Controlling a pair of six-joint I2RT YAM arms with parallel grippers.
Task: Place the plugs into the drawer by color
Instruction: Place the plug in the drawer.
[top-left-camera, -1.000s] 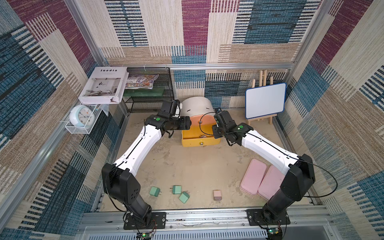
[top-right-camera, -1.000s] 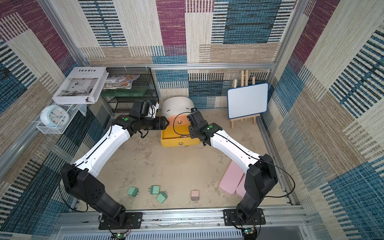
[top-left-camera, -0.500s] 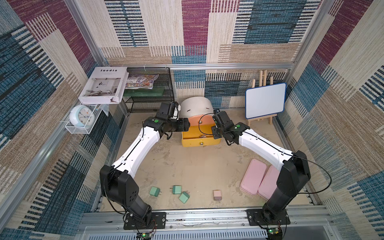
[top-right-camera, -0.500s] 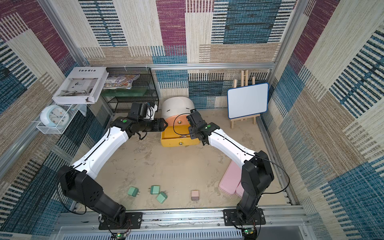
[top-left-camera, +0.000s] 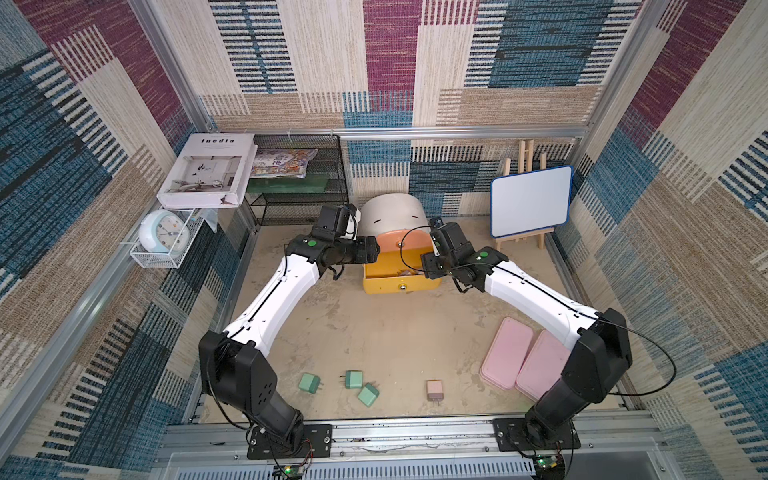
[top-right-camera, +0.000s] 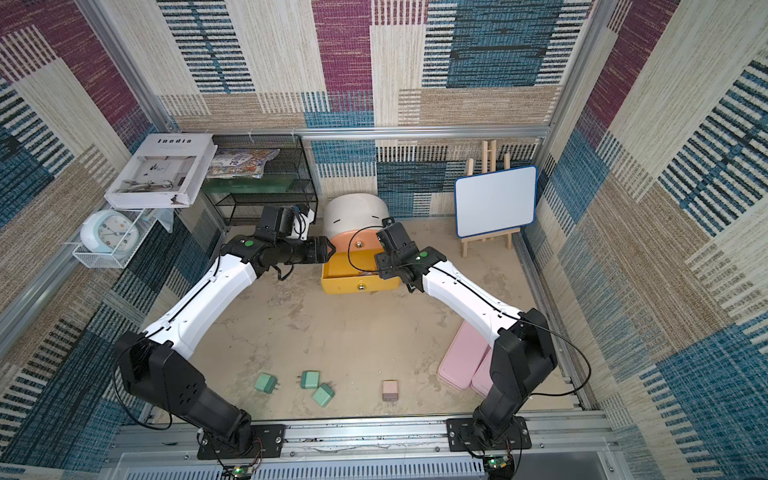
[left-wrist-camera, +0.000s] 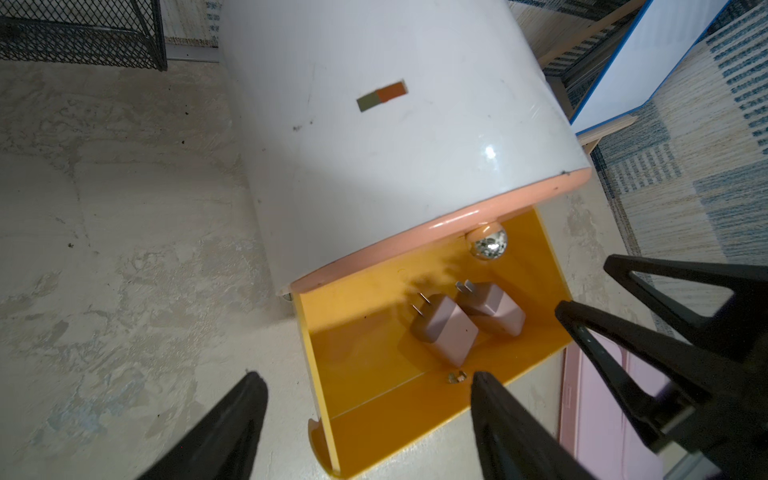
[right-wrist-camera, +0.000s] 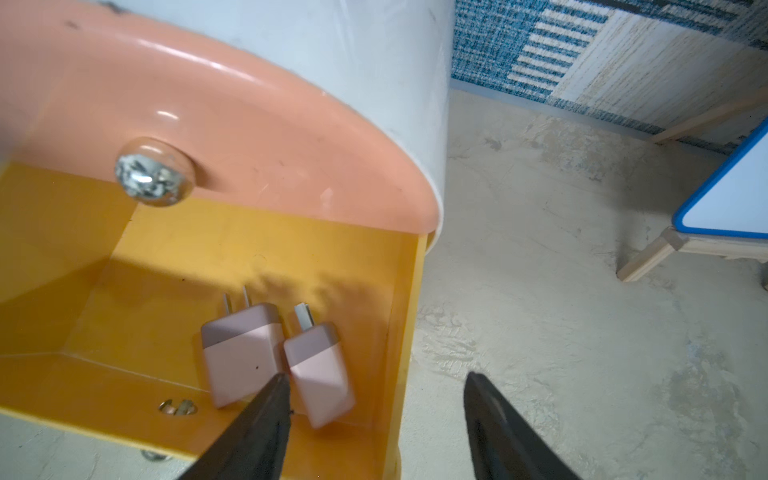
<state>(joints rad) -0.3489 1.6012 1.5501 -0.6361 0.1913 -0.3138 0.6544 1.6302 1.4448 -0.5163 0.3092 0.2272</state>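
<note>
Two pale pink plugs (right-wrist-camera: 243, 353) lie side by side, touching, prongs toward the cabinet, on the floor of the pulled-out yellow drawer (top-left-camera: 399, 286). This is the middle tier of the white barrel cabinet (top-left-camera: 390, 212) at upper centre of both top views. The peach top drawer (right-wrist-camera: 249, 137) above it is shut; the bottom tier is hidden under the yellow one.

The right arm's fingers (right-wrist-camera: 257, 428) stand wide apart and empty over the drawer's corner, one tip above the seam between the two plugs. The left arm's fingers (left-wrist-camera: 498, 424) are likewise spread and hold nothing, poised at the drawer's opposite side.

A third pink plug (top-left-camera: 434, 389) waits on the sandy surface (top-left-camera: 395, 332) at lower centre of the frame, prongs pointing to the lower edge. Three mint green plugs (top-left-camera: 353, 379) cluster to its left. No blue plug is in view.

The pink sorting appears two-thirds done. The next move likely calls for an arm to lift clear of the drawer wall, swing down to the lone pink plug and close across its flat sides, away from the prongs. The green set would then need a different drawer. That probably means shutting the yellow one first, since it seems to cover the tier below.
</note>
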